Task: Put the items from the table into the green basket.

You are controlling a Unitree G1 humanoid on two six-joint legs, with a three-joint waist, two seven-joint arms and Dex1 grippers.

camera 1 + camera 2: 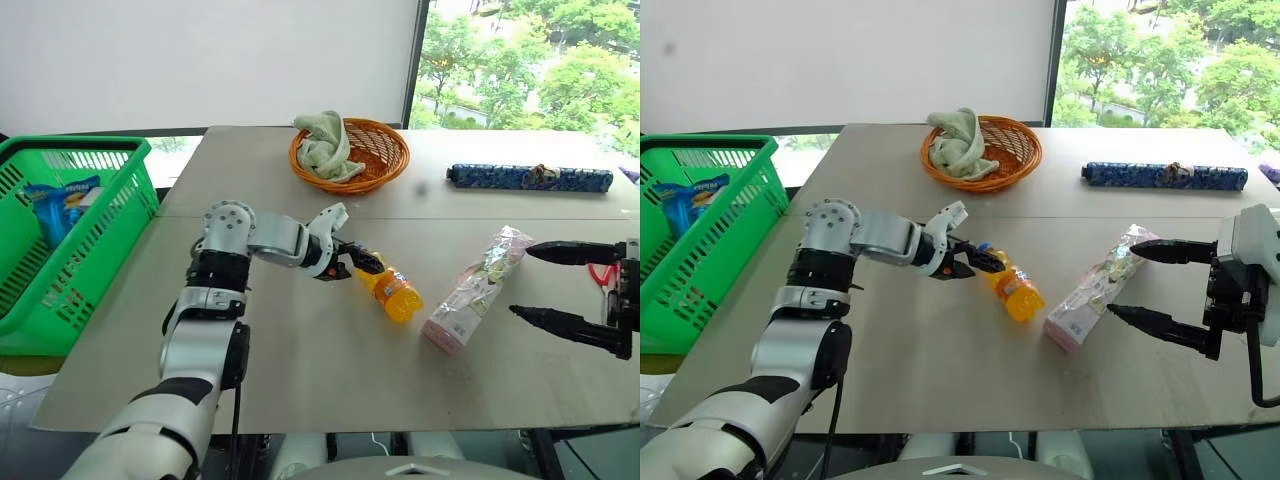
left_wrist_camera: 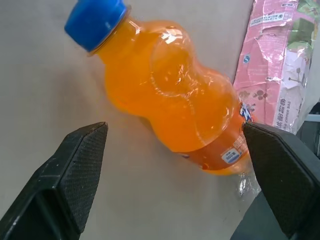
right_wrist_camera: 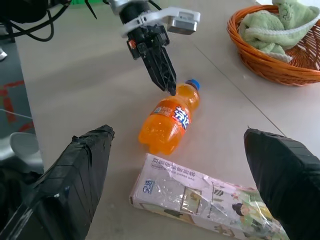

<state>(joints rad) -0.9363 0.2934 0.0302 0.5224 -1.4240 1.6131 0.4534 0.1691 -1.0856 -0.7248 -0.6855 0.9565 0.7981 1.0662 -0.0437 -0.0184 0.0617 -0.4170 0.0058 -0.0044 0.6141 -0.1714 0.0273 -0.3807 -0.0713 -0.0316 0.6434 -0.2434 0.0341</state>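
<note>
Orange drink bottle (image 1: pixel 392 290): lying on its side mid-table (image 1: pixel 300 380), long axis diagonal, blue cap toward left gripper (image 1: pixel 362 262), whose fingers spread wide above it. Snack packet (image 1: pixel 476 287): flat just beside, opposite diagonal. Right gripper (image 1: pixel 545 283): wide, empty.

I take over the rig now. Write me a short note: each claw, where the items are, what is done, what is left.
Left claw: open, at the cap end of the orange bottle, nothing held.
Right claw: open, beside the snack packet, nothing held.
Bottle and packet both lie on the table, side by side.
Green basket: at the table's left edge, a blue packet inside.
Done: neither item is in the basket.
Left: grasp the bottle, move it over, then the packet.
</note>
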